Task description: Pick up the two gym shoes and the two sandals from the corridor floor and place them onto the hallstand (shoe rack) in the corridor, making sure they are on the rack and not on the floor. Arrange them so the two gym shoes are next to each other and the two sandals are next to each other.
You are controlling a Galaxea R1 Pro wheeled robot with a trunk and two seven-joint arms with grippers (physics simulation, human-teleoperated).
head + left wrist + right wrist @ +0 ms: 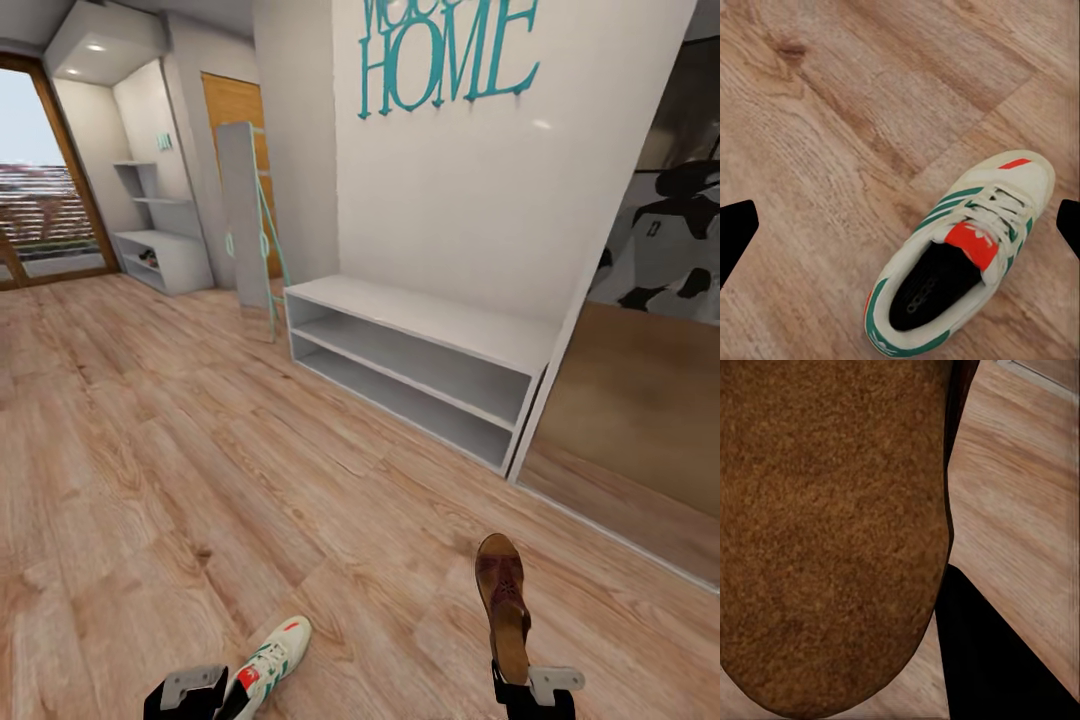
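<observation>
One gym shoe [268, 662], white with green stripes and a red tongue, lies on the corridor floor [200, 480] just right of my left gripper [190, 692]. In the left wrist view the gym shoe [960, 262] sits below the open gripper [902, 225], whose black fingertips [735, 232] stand wide apart at both edges. My right gripper [535, 690] is shut on a brown sandal [502, 600] that points away from me above the floor. Its brown surface [832, 532] looms close beside a black finger [997, 660]. The hallstand [160, 245] with wall shelves stands far off at the back left.
A low grey two-tier bench [420, 355] stands against the white wall ahead on the right. A tall leaning mirror [245, 215] is next to it. A glass door [40, 200] closes the far left. A mirrored sliding panel [640, 400] runs along the right.
</observation>
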